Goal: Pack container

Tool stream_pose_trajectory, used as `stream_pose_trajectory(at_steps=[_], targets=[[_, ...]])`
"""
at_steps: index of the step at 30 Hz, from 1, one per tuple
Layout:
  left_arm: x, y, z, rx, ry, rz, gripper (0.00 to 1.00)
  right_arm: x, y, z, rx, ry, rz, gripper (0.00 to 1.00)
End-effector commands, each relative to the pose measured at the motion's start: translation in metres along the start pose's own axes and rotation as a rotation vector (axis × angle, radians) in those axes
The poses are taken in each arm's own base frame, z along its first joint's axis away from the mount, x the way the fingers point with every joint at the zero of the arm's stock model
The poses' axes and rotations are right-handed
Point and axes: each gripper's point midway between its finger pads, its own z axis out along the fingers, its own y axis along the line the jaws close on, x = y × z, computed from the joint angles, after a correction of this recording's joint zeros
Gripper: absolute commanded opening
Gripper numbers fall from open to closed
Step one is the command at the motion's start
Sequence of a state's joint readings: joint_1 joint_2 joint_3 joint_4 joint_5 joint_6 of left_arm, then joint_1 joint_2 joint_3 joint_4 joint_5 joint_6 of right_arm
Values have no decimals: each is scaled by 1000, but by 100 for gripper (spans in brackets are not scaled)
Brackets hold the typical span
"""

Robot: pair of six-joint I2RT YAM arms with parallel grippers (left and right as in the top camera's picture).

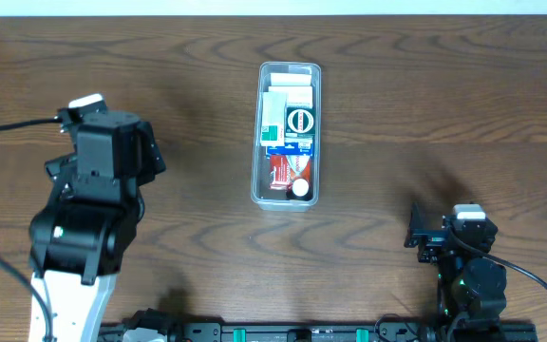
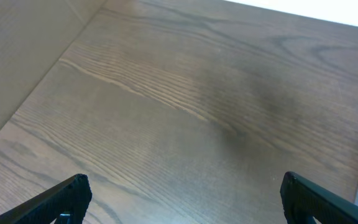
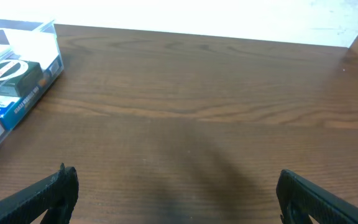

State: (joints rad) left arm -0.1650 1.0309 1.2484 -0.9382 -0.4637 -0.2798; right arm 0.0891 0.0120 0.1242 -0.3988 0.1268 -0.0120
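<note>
The clear rectangular plastic container [image 1: 290,66] lies on the brown wooden table [image 1: 425,104], well apart from both arms. It sits ahead and to the left of the right fingers [image 3: 55,190], and off to the right of the left fingers [image 2: 67,196], where only a sliver shows at the frame edge.

It already looks full from end to end:
- a white carton [image 1: 291,90]
- a dark green box with a white ring emblem [image 1: 298,122]
- a blue-edged carton [image 1: 292,145]
- a red and white packet [image 1: 288,171]

Both pairs of fingers stand wide apart with only bare wood between them. No loose item shows on the table in any view. The packing therefore appears to be essentially done. At most, the arms may need to settle back. I cannot tell whether a lid belongs to this job.
</note>
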Motion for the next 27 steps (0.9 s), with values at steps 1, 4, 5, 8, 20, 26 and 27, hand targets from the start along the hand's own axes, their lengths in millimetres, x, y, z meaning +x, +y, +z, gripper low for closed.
stream_pose_trajectory(at_steps=[1,4,5,8,20,26,27], targets=[[2,25,-27,-4,-81,-29,98,1,-2,1,8,-1,11,99],[24,50,-50,-16,-87,-31,98,1,-2,1,8,-1,11,99],[30,56,-56,-16,-87,-30,98,1,-2,1,8,-1,11,99],[53,71,-70,-24,-62,-16,98,1,-2,1,8,-1,11,99],[81,88,-75,24,-289,-169,98,1,-2,1,8,-1,11,99],[98,79,-41,28,-369,-227,98,1,-2,1,8,-1,11,99],[101,77,-34,30,-387,-238,98,1,-2,1,8,-1,11,99]])
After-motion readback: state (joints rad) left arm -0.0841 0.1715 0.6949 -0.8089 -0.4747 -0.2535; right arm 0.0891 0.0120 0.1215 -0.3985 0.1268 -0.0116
